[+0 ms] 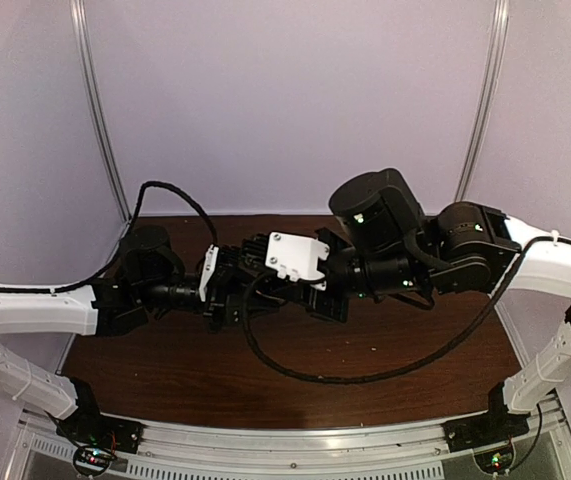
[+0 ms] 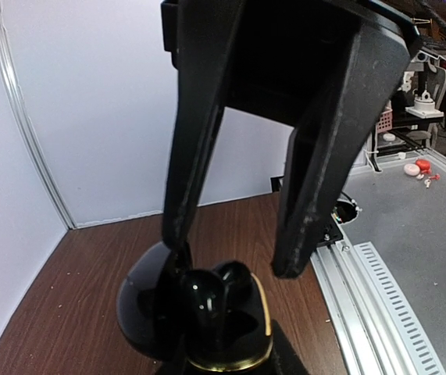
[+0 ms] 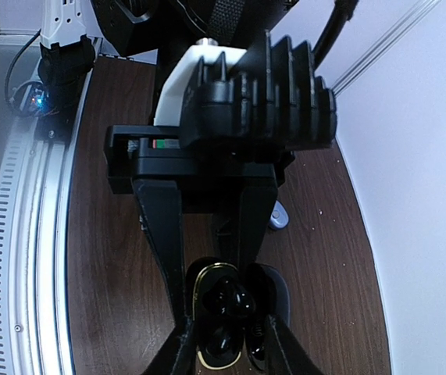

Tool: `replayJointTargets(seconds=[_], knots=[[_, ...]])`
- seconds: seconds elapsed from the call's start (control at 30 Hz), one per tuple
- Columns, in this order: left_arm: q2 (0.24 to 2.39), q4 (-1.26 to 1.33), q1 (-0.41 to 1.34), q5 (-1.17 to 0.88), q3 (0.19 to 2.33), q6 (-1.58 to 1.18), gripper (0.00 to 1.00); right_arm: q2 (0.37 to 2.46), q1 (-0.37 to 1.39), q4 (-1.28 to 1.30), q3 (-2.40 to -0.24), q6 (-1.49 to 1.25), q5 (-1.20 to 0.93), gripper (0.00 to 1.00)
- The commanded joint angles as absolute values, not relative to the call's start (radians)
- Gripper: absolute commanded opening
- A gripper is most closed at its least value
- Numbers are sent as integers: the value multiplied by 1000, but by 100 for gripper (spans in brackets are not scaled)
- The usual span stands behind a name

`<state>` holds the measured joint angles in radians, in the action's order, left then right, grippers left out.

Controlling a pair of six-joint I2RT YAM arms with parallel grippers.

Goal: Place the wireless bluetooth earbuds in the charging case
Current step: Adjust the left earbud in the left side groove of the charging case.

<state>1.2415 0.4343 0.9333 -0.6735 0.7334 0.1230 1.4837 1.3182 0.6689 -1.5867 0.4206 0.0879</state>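
Note:
The black charging case with a gold rim (image 3: pixel 201 355) is held above the brown table, its lid (image 3: pixel 279 301) open to one side. It also shows in the left wrist view (image 2: pixel 263 328). One black earbud (image 3: pixel 236 295) stands up out of the case and shows in the left wrist view too (image 2: pixel 205 301). A second black earbud (image 3: pixel 224 344) lies in it. My left gripper (image 2: pixel 223 363) is closed around the case base. My right gripper (image 3: pixel 229 351) is open and straddles case and lid. One lavender earbud (image 3: pixel 279 216) lies on the table behind. In the top view both grippers meet at mid-table and hide the case.
A black cable (image 1: pixel 365 378) loops over the brown table (image 1: pixel 165 370) in front of the grippers. A metal rail (image 1: pixel 295 445) runs along the near edge. White walls (image 1: pixel 285 100) close the back and sides.

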Motion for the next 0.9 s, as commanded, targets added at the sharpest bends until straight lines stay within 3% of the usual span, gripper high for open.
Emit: replayJointTargets(seconds=[0.0,0.6,0.87], knots=[[1246,452,943,-682,771,138,0,1495,1327,658,-1597,427,104,30],[1233,468,946,-682,756,135,0,1523,1368,672,-1551,457,192,23],[1229,443,948,-685,757,168,0,1520,1368,670,-1534,457,258,25]])
